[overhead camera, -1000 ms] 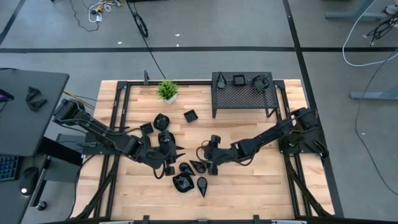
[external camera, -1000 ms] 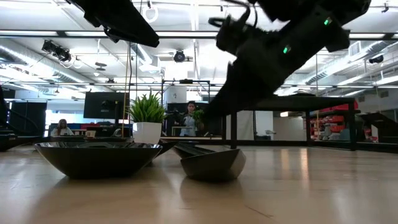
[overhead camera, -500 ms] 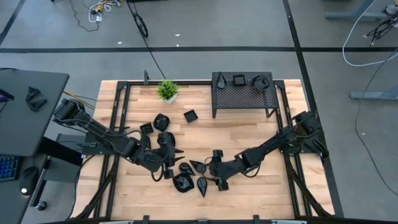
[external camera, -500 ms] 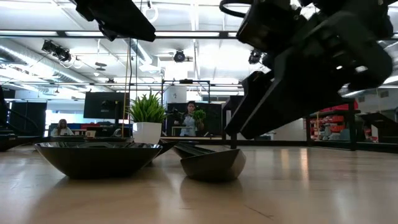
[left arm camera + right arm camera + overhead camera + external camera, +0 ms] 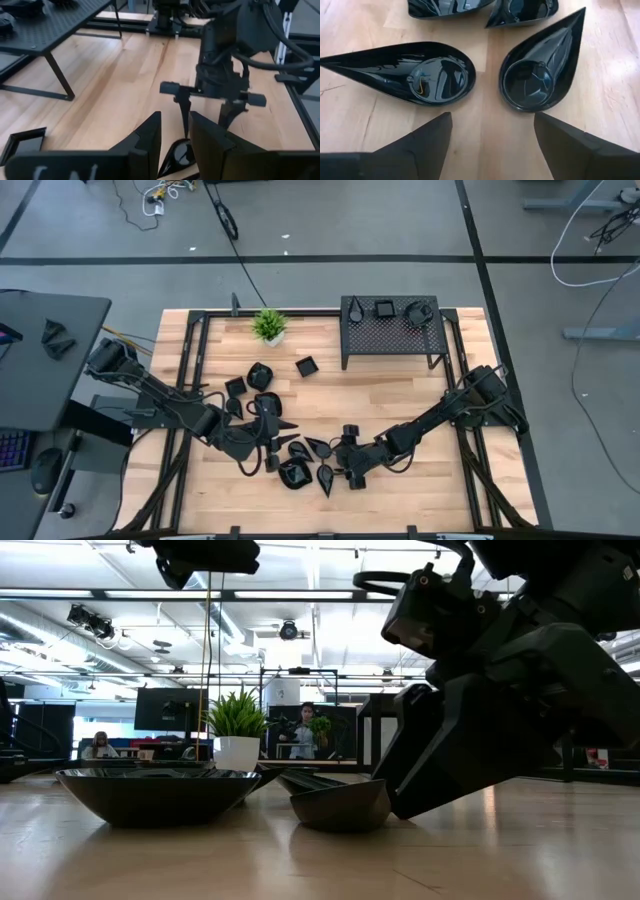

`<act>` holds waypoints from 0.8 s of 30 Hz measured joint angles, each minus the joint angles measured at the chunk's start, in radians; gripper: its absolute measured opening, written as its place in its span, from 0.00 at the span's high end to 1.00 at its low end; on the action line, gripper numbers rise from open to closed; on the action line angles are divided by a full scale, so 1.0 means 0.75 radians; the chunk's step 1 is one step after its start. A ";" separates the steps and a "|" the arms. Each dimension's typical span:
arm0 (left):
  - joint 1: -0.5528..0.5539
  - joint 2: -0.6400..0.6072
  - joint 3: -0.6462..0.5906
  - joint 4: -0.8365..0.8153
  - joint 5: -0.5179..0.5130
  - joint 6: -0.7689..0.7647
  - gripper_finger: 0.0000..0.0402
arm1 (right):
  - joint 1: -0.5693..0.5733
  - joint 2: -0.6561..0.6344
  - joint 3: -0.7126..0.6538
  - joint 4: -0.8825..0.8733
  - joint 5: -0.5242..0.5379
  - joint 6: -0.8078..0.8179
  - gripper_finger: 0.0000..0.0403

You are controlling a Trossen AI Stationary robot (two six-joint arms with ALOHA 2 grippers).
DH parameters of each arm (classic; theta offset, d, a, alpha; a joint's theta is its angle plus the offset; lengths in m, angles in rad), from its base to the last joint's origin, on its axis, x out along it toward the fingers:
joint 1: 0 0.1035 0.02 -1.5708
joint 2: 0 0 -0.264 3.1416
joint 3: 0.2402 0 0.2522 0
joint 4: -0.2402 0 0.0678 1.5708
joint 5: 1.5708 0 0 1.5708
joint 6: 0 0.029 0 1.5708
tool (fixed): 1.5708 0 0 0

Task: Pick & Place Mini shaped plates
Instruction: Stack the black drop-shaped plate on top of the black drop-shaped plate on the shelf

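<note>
Hovering low over the front of the table [image 5: 420,395], the right gripper [image 5: 343,471] is being held with its fingers spread wide and empty, a teardrop dish [image 5: 540,70] lying on the wood just ahead of them and a second teardrop dish [image 5: 415,72] beside it. More small black dishes [image 5: 262,375] are lying scattered around the table's middle, and three are resting on the black rack [image 5: 392,330] at the back, near the potted plant [image 5: 268,326].

The left gripper [image 5: 268,442] is being kept just beside the same cluster, its fingers [image 5: 145,142] standing a little apart with nothing seen between them.

The dishes are lying close together, so a neighbour is likely to be nudged or caught if the fingers are lowered off-centre. The glossy, sloped rims are likely to slip from a shallow pinch. Both grippers are being held near one another, so a collision is a risk.
</note>
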 joint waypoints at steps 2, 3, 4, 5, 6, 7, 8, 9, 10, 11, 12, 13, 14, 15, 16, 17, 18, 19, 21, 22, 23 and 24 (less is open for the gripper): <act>0.000 0.000 0.000 0.005 -0.012 -0.001 0.74 | 0.000 0.001 0.001 -0.001 -0.001 -0.022 0.31; 0.000 0.000 0.000 0.007 -0.019 -0.001 0.74 | 0.000 0.001 0.001 -0.001 -0.001 -0.030 0.32; 0.000 0.002 0.000 0.014 -0.024 -0.001 0.74 | 0.000 0.001 0.001 -0.003 0.000 -0.038 0.33; 0.000 0.007 0.000 0.026 -0.026 -0.001 0.74 | -0.002 0.002 0.001 -0.006 0.003 -0.045 0.33; 0.000 0.014 0.000 0.040 -0.026 0.001 0.74 | -0.007 0.002 0.001 -0.009 0.007 -0.046 0.34; 0.000 0.020 0.000 0.045 -0.026 0.000 0.74 | -0.009 0.002 0.001 -0.012 0.008 -0.040 0.35; 0.002 0.029 0.000 0.054 -0.026 -0.002 0.74 | -0.013 0.002 0.001 -0.020 0.004 -0.027 0.36; 0.004 0.041 0.000 0.066 -0.026 -0.011 0.74 | -0.016 0.002 0.003 -0.035 0.000 -0.019 0.37; 0.004 0.052 0.000 0.065 -0.024 -0.029 0.74 | -0.017 0.002 0.005 -0.056 -0.001 -0.010 0.38; 0.004 0.064 0.000 0.063 -0.024 -0.043 0.74 | -0.018 0.001 0.006 -0.075 -0.002 0.018 0.38; 0.004 0.078 0.000 0.070 -0.017 -0.066 0.74 | -0.019 0.000 0.006 -0.098 -0.013 0.072 0.39; 0.004 0.090 0.000 0.073 -0.010 -0.089 0.74 | -0.021 -0.001 0.006 -0.108 -0.024 0.111 0.40; 0.003 0.102 0.000 0.072 -0.004 -0.112 0.74 | -0.023 0.000 0.005 -0.109 -0.023 0.130 0.40; 0.003 0.113 0.000 0.075 -0.001 -0.136 0.74 | -0.023 0.000 0.004 -0.105 -0.012 0.146 0.40; 0.003 0.127 0.000 0.078 0.000 -0.161 0.74 | -0.023 0.001 0.003 -0.099 0.004 0.166 0.40; 0.003 0.142 0.000 0.085 0.000 -0.175 0.74 | -0.022 0.002 0.002 -0.095 0.018 0.188 0.40; 0.003 0.154 0.000 0.088 0.001 -0.187 0.74 | -0.022 0.003 0.002 -0.093 0.033 0.212 0.39; 0.003 0.167 -0.001 0.097 0.000 -0.198 0.74 | -0.021 0.004 0.001 -0.091 0.054 0.243 0.38; 0.003 0.196 0.000 0.147 -0.002 -0.206 0.74 | -0.016 0.005 -0.001 -0.081 0.108 0.305 0.36; 0.004 0.206 0.000 0.155 -0.007 -0.209 0.74 | -0.011 0.006 -0.003 -0.069 0.136 0.323 0.34; 0.003 0.219 0.000 0.181 -0.009 -0.210 0.74 | -0.008 0.007 -0.003 -0.056 0.172 0.336 0.33; 0.003 0.233 0.000 0.211 -0.009 -0.211 0.74 | -0.004 0.008 -0.004 -0.039 0.198 0.346 0.31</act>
